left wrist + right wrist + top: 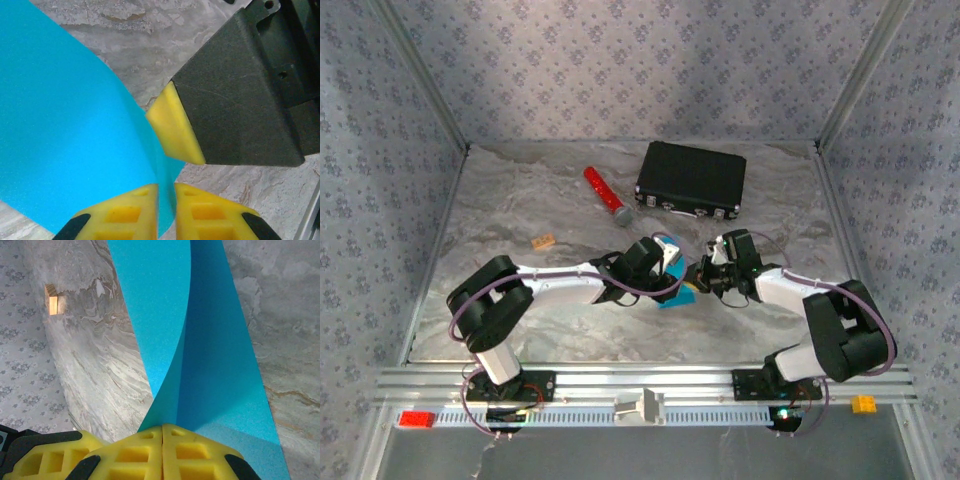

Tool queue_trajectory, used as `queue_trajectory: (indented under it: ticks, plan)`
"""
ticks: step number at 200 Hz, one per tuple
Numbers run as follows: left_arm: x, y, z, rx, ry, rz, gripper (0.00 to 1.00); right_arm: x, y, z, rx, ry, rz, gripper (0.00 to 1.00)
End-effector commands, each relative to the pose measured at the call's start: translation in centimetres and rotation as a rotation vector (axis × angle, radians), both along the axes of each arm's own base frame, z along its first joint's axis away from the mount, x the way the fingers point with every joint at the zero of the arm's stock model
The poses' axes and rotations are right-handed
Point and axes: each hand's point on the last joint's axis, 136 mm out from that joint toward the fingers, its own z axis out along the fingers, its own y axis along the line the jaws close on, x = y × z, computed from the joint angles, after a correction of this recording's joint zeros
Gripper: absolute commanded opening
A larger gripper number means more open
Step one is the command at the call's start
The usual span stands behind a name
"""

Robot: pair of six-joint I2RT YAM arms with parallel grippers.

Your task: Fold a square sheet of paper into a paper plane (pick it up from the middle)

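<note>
Cyan paper (200,365) is clamped between the right gripper's (163,432) closed fingers; the left gripper's (166,192) fingers pinch its edge, slightly apart.

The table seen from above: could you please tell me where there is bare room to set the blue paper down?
Bare marble lies near the left arm, between the wooden block and the front rail, and along the far left wall. It is crowded at centre, where both end effectors pinch the blue paper, and at the back by the red cylinder and black case.
</note>
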Motion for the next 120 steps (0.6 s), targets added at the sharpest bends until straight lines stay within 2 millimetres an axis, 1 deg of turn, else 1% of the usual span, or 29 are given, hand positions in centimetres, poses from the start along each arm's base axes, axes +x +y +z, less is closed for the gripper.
queue_trajectory:
  ticks: [1,70,120]
  plan:
    - [0.59,-0.05,0.38,-0.002,-0.013,0.021,0.17,-0.11,0.24,-0.03,0.012,0.013,0.003,0.08]
    - [1.14,-0.59,-0.15,-0.017,-0.014,0.042,0.17,-0.22,0.01,-0.47,0.004,0.022,-0.003,0.08]
    - [1.39,-0.58,-0.36,-0.013,-0.021,0.047,0.16,-0.25,-0.13,-0.57,0.005,0.025,-0.006,0.08]
